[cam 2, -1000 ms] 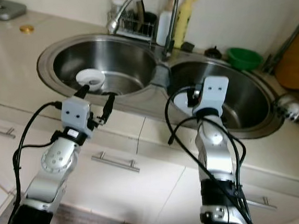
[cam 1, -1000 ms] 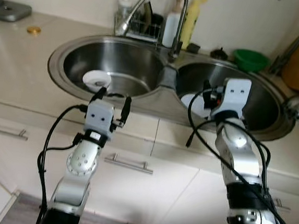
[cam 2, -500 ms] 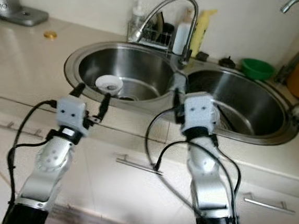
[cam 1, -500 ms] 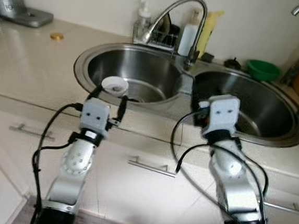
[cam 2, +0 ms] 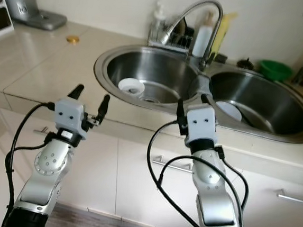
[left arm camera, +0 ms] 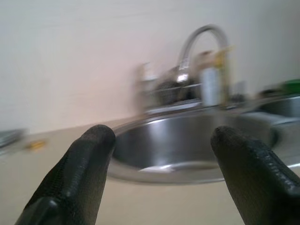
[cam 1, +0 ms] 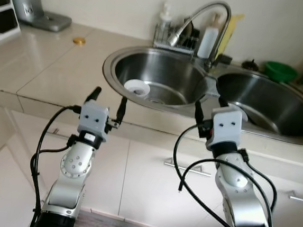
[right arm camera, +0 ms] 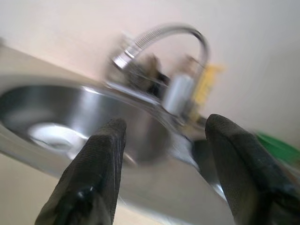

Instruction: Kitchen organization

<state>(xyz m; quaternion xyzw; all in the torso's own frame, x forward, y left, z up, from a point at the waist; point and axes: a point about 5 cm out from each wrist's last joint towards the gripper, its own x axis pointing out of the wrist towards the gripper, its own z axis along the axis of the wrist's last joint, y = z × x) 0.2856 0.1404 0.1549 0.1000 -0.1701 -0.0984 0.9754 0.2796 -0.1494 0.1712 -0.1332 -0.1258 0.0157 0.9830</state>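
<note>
Left pincer (cam 1: pixel 108 102) and right pincer (cam 1: pixel 208 106) both gape wide, empty, before the sink (cam 1: pixel 160 74).

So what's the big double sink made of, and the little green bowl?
The sink looks like brushed stainless steel: silvery grey with soft reflections. The green bowl is probably plastic, given its bright even colour, though it is too small to be sure.

A small white round dish (cam 1: pixel 137 86) lies flat in the left sink basin (cam 1: pixel 160 74), near the drain. A white plate (cam 2: pixel 229 110) rests at the bottom of the right sink basin (cam 2: pixel 269 100).
</note>
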